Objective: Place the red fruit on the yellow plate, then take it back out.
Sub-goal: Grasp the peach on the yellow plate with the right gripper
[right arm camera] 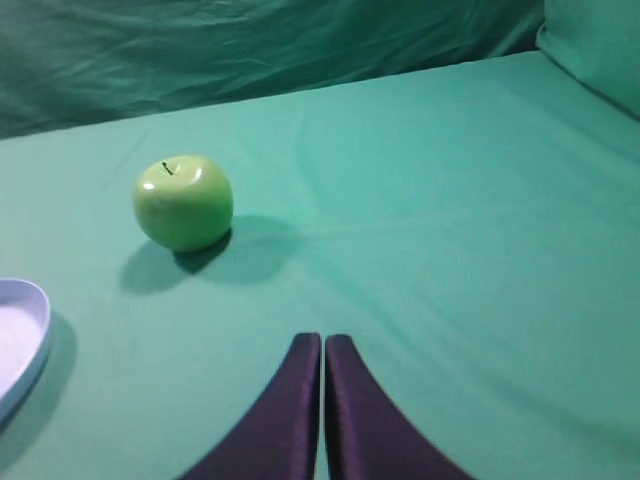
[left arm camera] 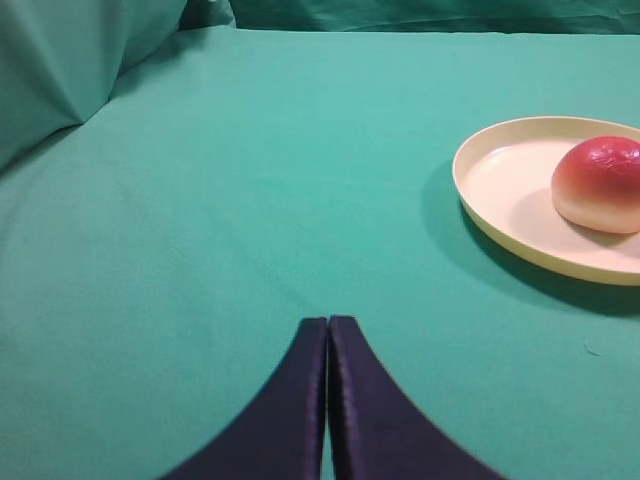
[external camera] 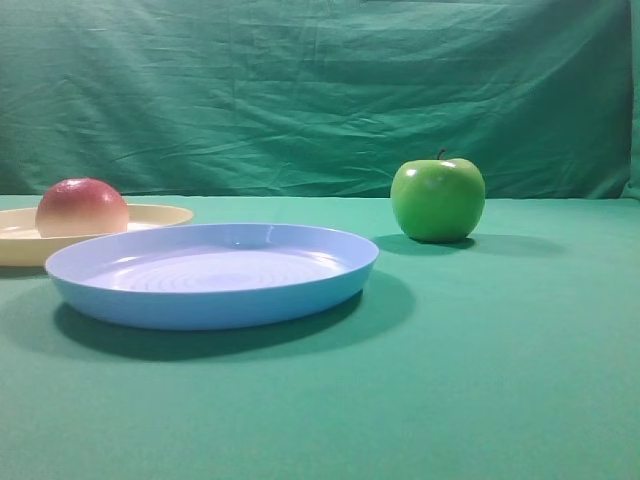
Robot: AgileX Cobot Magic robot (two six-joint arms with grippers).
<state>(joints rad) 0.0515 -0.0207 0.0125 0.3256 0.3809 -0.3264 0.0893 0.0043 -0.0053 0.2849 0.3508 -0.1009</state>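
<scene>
Both tools are pressed together and carry nothing: the left tool (left arm camera: 327, 330) hangs low over bare green cloth, well short of the yellow plate (left arm camera: 480, 215), and the right tool (right arm camera: 322, 345) hangs over the table (external camera: 500, 380) with the green apple (right arm camera: 183, 202) ahead of it. The red fruit (left arm camera: 600, 184) sits inside the yellow plate, toward its far side in the left wrist view, so the placing half of the task looks done and the taking out remains. Since the plate lies on the left, the left tool is likely the one to open and reach for it. A light blue plate (external camera: 212, 274) stands between the yellow plate and the apple.
</scene>
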